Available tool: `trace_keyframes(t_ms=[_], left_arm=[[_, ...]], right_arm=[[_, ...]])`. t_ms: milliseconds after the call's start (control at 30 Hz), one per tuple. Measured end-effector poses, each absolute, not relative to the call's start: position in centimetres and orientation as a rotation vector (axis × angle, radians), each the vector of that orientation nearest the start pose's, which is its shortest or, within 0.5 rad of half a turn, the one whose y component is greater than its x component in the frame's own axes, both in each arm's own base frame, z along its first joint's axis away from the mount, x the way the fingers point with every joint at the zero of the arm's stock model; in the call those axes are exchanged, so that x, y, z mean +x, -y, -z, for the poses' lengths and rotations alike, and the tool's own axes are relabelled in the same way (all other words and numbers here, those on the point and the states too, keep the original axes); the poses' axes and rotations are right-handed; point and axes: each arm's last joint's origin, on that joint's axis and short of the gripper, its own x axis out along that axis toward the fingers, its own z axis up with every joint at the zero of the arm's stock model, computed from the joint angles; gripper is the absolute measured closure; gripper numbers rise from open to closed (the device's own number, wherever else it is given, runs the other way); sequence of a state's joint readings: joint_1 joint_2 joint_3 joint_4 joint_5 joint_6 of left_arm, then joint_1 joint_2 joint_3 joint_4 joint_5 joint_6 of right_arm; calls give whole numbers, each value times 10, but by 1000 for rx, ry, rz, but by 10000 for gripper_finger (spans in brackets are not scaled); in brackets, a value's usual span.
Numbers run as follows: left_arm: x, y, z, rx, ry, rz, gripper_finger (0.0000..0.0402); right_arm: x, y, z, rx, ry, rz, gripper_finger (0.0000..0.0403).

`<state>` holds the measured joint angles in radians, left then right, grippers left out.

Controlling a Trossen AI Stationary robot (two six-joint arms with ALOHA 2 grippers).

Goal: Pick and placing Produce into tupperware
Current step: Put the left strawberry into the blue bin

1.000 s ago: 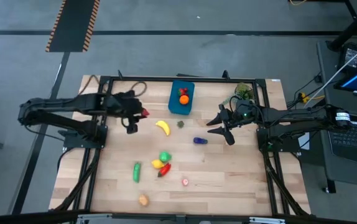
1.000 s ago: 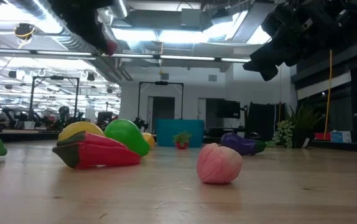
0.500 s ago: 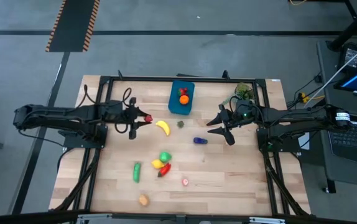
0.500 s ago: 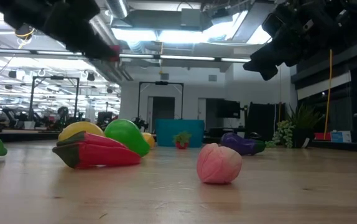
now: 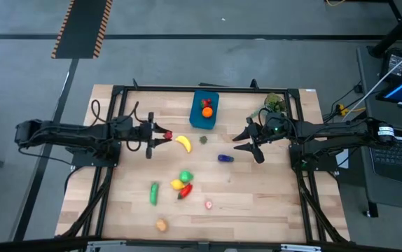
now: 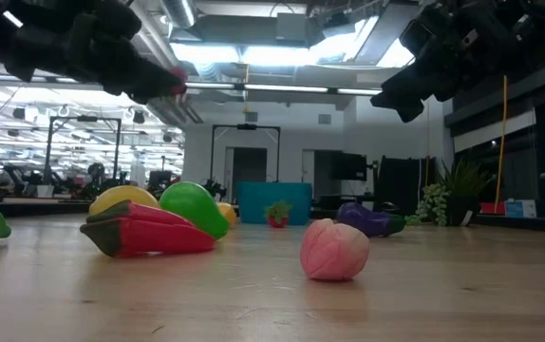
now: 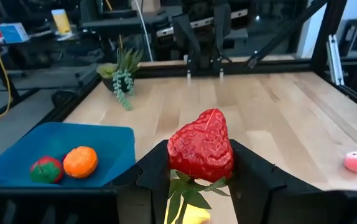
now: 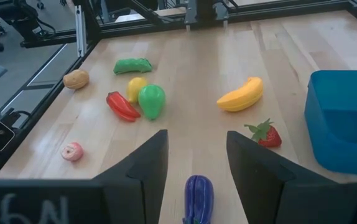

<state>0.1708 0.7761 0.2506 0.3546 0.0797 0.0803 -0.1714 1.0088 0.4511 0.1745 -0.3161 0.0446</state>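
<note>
My left gripper [image 5: 164, 134] is shut on a red toy strawberry [image 7: 201, 146] and hovers left of the yellow banana [image 5: 183, 143]. The teal tub [image 5: 204, 110] stands at the far middle of the table, an orange and a red toy inside; its wall [image 7: 60, 155] also shows in the left wrist view. My right gripper [image 5: 246, 140] is open and hovers right of a second strawberry [image 8: 264, 134], above the purple eggplant [image 8: 198, 196]. Pear, lemon and red pepper [image 5: 183, 183] lie together; the cucumber [image 5: 153, 193] lies beside them. My left gripper pinches the strawberry's red body [image 7: 185, 149] between its two fingers, one on each side. The fingers lie about level, pointing toward the table's right. The strawberry is lifted clear of the table, and its green leaves [image 7: 188, 190] sit back between the fingers.
A pink peach [image 5: 209, 204] and a tan toy [image 5: 161, 225] lie near the table's near edge. A leafy plant sprig [image 5: 274, 105] stands at the far right corner. A black frame runs round the table. Bare wood lies between the banana and the tub.
My left gripper has come down and moved a little toward the table's right, tipping from pointing down to about level, the strawberry still held. The right arm has kept still.
</note>
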Motion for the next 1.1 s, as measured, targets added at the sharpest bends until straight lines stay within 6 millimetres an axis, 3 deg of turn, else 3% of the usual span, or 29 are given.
trace_keyframes(t_ms=[267, 733, 1100], left_arm=[[164, -29, -195, 40, -148, -80, 278], [163, -29, -195, 12, -140, 105, 278], [162, -36, -194, -11, -145, -6, 278]], right_arm=[[206, 27, -213, 136, -375, -135, 237], [206, 27, -213, 136, -375, -134, 237], [206, 27, -213, 136, -375, -134, 237]])
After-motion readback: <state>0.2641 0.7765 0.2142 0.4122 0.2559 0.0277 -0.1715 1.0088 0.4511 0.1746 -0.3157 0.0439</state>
